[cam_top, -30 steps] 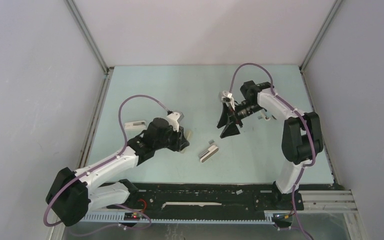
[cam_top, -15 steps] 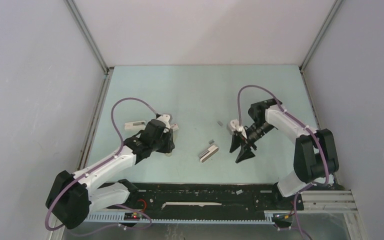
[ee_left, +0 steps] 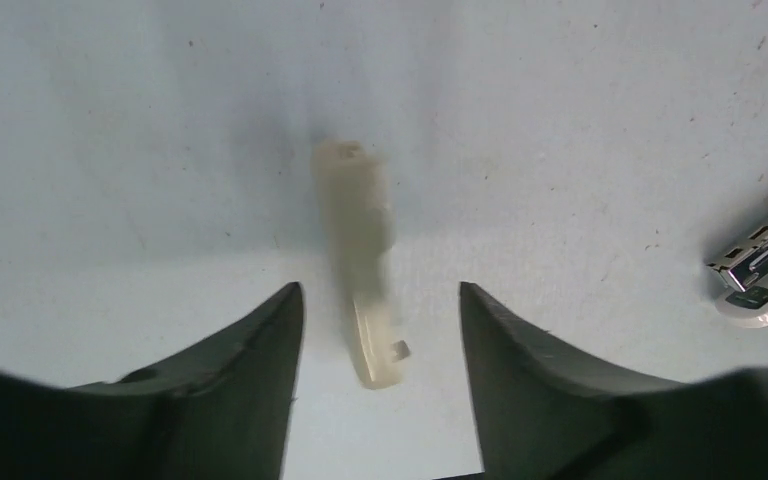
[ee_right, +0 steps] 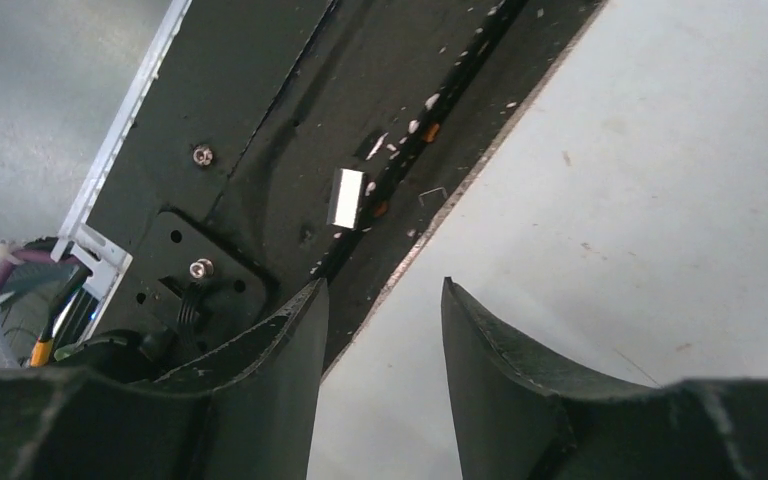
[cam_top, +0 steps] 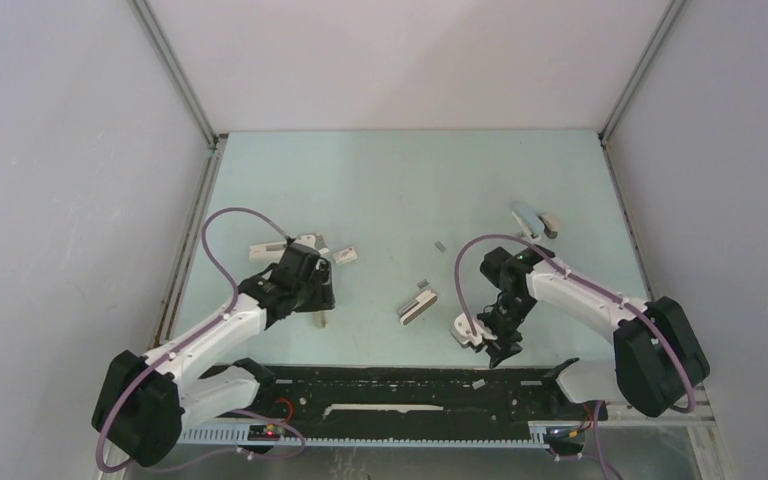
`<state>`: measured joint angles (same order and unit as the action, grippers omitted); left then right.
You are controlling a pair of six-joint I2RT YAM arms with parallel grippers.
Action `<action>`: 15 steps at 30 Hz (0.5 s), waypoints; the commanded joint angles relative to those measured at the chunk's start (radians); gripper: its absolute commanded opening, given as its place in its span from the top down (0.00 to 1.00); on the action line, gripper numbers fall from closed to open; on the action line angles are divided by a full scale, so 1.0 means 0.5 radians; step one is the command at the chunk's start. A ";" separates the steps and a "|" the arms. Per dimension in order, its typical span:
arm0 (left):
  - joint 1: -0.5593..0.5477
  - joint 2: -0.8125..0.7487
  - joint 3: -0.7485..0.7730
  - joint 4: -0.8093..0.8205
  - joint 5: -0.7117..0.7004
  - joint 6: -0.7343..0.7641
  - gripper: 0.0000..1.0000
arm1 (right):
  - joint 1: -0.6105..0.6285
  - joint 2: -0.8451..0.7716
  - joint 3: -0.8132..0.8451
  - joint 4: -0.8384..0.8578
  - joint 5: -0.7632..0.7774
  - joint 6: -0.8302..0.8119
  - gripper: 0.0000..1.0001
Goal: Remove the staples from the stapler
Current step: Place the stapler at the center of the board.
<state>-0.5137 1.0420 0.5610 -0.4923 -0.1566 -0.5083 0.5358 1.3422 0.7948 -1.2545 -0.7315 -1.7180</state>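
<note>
Overhead, green table [cam_top: 390, 180], grey walls [cam_top: 60, 200] — staples [ee_right: 347, 197] on rail [cam_top: 360, 385]

A: What is the table [ee_left: 110, 120] showing?
B: It is showing a matt, pale, faintly speckled surface; the plastic piece [ee_left: 358, 240] lying on it is looking milky and smooth.
A: And at the table's near edge?
B: The black rail [ee_right: 250, 110] is showing matt metal, flecked pale; the staples [ee_right: 346, 197] on it are gleaming silvery.
</note>
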 commanded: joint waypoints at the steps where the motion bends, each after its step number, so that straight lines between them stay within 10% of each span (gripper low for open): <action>1: 0.012 -0.049 -0.041 -0.042 -0.064 -0.088 0.31 | 0.127 -0.100 -0.086 0.154 0.128 0.104 0.47; 15: 0.011 -0.336 -0.078 -0.117 -0.107 -0.132 0.23 | 0.720 -0.249 -0.304 0.614 0.329 0.786 0.48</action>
<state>-0.5117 0.9085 0.5514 -0.5457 -0.1848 -0.5468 0.8425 1.2625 0.6617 -1.0149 -0.6102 -1.4471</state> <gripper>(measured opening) 0.767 0.517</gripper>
